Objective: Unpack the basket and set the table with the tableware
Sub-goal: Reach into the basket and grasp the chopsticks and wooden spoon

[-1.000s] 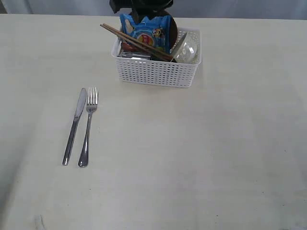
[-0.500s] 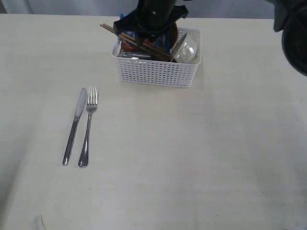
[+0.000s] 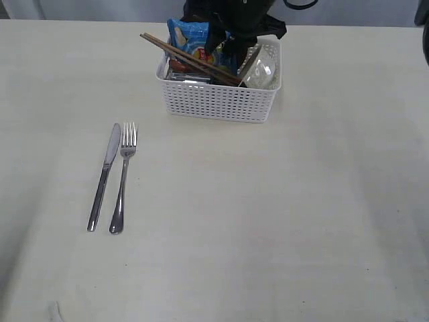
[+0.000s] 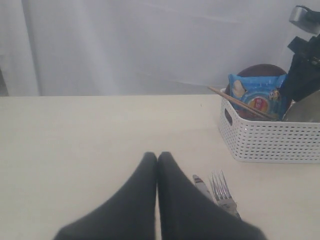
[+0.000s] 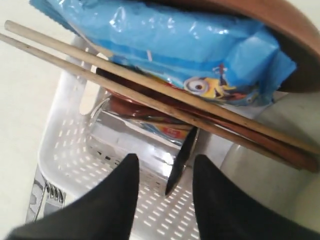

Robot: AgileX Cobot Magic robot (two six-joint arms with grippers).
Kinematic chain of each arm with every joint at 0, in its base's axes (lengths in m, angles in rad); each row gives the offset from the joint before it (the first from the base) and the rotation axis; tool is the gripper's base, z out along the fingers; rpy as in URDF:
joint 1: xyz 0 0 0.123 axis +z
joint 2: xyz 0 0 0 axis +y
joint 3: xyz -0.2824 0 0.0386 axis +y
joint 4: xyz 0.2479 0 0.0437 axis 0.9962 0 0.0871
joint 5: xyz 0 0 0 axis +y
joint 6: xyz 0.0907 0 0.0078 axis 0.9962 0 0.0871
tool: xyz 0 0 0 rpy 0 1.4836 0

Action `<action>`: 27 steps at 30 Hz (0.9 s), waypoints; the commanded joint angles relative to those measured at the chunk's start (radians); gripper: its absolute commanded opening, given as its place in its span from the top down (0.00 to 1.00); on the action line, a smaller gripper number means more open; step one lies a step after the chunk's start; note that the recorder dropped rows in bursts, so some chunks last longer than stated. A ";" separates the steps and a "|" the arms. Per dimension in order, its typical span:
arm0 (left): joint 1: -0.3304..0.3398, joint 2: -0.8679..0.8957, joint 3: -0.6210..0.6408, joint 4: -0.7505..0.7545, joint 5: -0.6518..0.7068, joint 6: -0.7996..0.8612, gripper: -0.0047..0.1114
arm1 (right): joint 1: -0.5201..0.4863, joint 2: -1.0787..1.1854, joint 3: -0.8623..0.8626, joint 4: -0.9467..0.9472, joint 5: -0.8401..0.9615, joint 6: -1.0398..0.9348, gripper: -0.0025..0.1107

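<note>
The white basket (image 3: pixel 218 97) stands at the table's (image 3: pixel 268 215) far middle. In it are wooden chopsticks (image 3: pixel 191 59) lying slantwise, a cream bowl (image 3: pixel 263 68), a brown plate (image 5: pixel 265 15) and a steel cup (image 5: pixel 132 137) on its side. My right gripper (image 5: pixel 165 162) hovers open over the basket's inside, above the cup, with nothing between its fingers; its arm (image 3: pixel 234 17) hides the basket's back. A steel knife (image 3: pixel 104 178) and fork (image 3: pixel 123 178) lie side by side at the left. My left gripper (image 4: pixel 157 156) is shut and empty, above the table near them.
A blue chip bag (image 3: pixel 194 37) stands in the basket against the plate, behind the chopsticks. A reddish-brown piece (image 5: pixel 127 106) lies under the chopsticks. A pale wall (image 4: pixel 150 45) rises behind the table's far edge.
My right arm has shifted to the right above the basket, uncovering the chip bag. The dark shape at the right edge has mostly left the view. Knife and fork have not moved.
</note>
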 commanded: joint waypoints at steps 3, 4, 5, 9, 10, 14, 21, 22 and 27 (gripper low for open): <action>-0.001 -0.004 0.003 -0.004 -0.006 0.000 0.96 | 0.050 0.002 -0.020 0.011 -0.097 -0.197 0.66; -0.001 -0.004 0.003 -0.004 -0.006 0.000 0.96 | 0.061 0.003 -0.028 0.008 -0.106 -0.249 0.66; -0.001 -0.004 0.003 -0.004 -0.006 0.000 0.96 | 0.076 0.003 -0.036 0.004 -0.120 -0.292 0.66; -0.001 -0.004 0.003 -0.004 -0.006 0.000 0.96 | 0.128 0.014 -0.063 -0.109 -0.159 -0.326 0.65; -0.001 -0.004 0.003 -0.004 -0.006 0.000 0.96 | 0.136 0.021 -0.073 -0.131 -0.154 -0.326 0.64; -0.001 -0.004 0.003 -0.004 -0.006 0.000 0.96 | 0.148 0.088 -0.104 -0.177 -0.152 -0.317 0.45; -0.001 -0.004 0.003 -0.004 -0.006 0.000 0.96 | 0.148 0.190 -0.193 -0.269 -0.160 -0.317 0.45; -0.001 -0.004 0.003 -0.004 -0.006 0.000 0.96 | 0.148 0.199 -0.204 -0.269 -0.159 -0.317 0.45; -0.001 -0.004 0.003 -0.004 -0.006 0.000 0.96 | 0.148 0.257 -0.224 -0.266 -0.167 -0.317 0.45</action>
